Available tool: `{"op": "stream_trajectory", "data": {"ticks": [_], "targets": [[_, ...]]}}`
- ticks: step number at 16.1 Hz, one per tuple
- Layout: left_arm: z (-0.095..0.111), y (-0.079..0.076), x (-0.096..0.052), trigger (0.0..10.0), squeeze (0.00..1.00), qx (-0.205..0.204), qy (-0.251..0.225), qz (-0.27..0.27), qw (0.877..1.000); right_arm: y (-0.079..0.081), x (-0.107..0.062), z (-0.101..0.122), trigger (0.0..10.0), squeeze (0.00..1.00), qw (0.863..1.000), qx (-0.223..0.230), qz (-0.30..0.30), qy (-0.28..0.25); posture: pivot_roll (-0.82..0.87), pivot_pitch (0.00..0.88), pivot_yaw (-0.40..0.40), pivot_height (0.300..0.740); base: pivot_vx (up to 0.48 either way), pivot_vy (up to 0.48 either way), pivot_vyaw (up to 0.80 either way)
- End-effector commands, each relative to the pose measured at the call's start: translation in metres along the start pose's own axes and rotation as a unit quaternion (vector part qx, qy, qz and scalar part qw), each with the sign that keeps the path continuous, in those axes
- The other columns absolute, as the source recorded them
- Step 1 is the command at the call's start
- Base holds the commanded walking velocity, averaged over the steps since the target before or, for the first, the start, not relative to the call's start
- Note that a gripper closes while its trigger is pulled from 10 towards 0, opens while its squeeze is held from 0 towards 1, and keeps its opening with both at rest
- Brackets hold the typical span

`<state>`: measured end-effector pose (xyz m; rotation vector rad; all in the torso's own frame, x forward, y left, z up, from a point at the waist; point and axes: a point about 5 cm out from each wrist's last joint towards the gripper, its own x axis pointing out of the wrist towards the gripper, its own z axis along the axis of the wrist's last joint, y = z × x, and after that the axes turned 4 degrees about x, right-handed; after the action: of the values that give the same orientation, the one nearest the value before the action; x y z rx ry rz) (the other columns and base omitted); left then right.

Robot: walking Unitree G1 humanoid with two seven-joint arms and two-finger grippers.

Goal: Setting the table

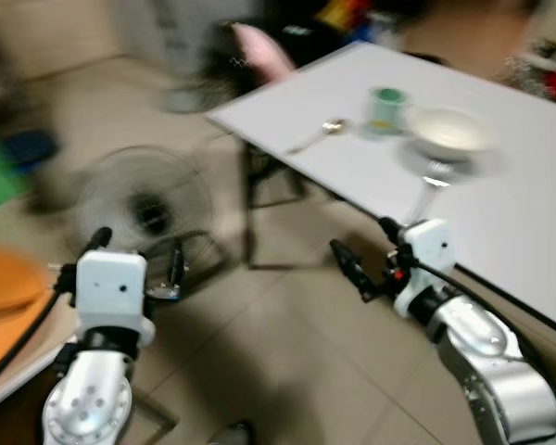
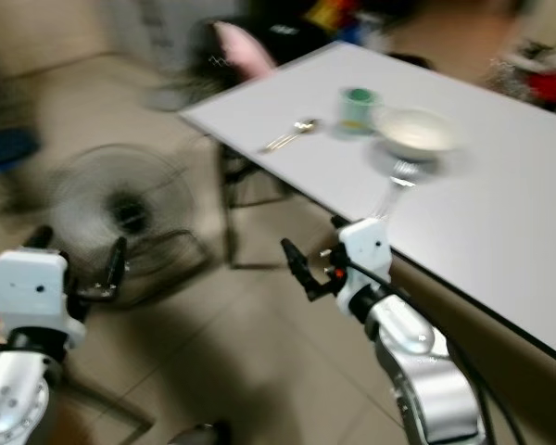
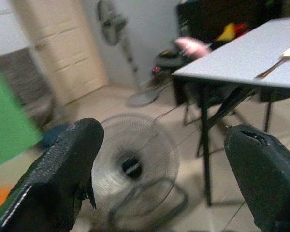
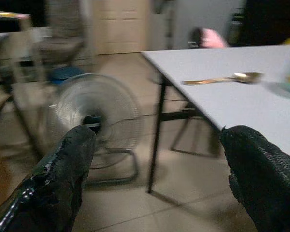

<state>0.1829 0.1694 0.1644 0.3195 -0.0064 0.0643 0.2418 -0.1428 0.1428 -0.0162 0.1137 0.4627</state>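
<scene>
On the white rectangular worktop [image 1: 528,176] sit a pale ceramic bowl [image 1: 448,131], a green mug [image 1: 386,108] and a gold metal spoon [image 1: 321,133]. Both grippers, left [image 1: 137,262] and right [image 1: 362,257], hang wide open and empty. Approach seems underway; next, reaching the tableware.

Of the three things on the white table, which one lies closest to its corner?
The spoon: it lies nearest the corner, while the green cup and the white bowl stand further in.
</scene>
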Motion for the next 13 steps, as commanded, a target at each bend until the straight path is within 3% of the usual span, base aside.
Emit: {"op": "stream_trajectory", "data": {"ticks": [1, 13], "targets": [[0.0041, 0.0025, -0.0017, 10.0, 0.00, 0.004, -0.008, 0.008, 1.000, 0.0003, 0.0017, -0.0016, 10.0, 1.00, 1.000, 0.011, 0.008, -0.001, 0.01, 0.062, 0.010, 0.740, 0.000, 0.000, 0.80], [0.0099, 0.0016, 0.0006, 10.0, 0.00, 0.018, -0.027, -0.010, 0.999, 0.0081, 0.0076, -0.0019, 10.0, 1.00, 0.999, 0.029, 0.037, -0.001, 0.03, 0.059, 0.018, 0.740, 0.000, 0.000, 0.80]]}}
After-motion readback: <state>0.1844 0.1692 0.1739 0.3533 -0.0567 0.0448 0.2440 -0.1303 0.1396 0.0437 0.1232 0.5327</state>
